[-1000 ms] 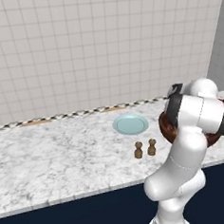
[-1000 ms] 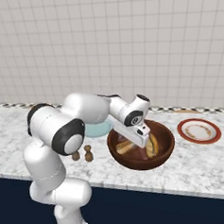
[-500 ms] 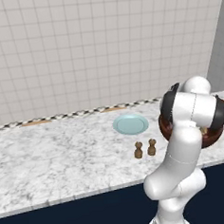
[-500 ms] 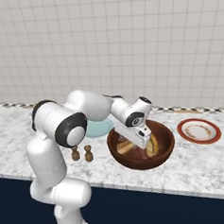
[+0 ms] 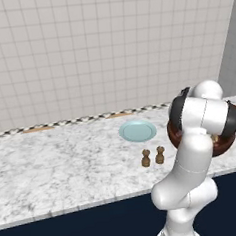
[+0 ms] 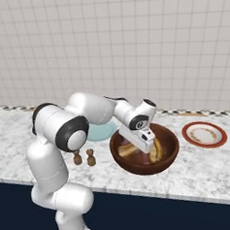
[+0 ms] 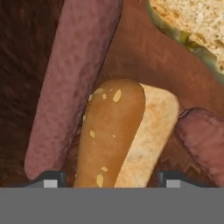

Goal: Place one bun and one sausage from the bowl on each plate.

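Fingers (image 7: 49, 178) spread astride bun (image 7: 124, 135), in bowl (image 6: 169, 154)

Sitting on the counter: deep brown wooden bowl (image 6: 169, 154) holding golden-tan buns (image 7: 118, 135) and reddish sausages (image 7: 72, 83), one bun lying between two sausages. Lying flat beside it: pale blue plate (image 5: 137, 131) and red-rimmed white plate (image 6: 204, 134).

Golden-tan speckled bun (image 7: 118, 135) beside reddish-brown sausage (image 7: 74, 83) in dark brown bowl (image 6: 121, 156); pale blue plate (image 5: 137, 131), red-rimmed white plate (image 6: 204, 134).
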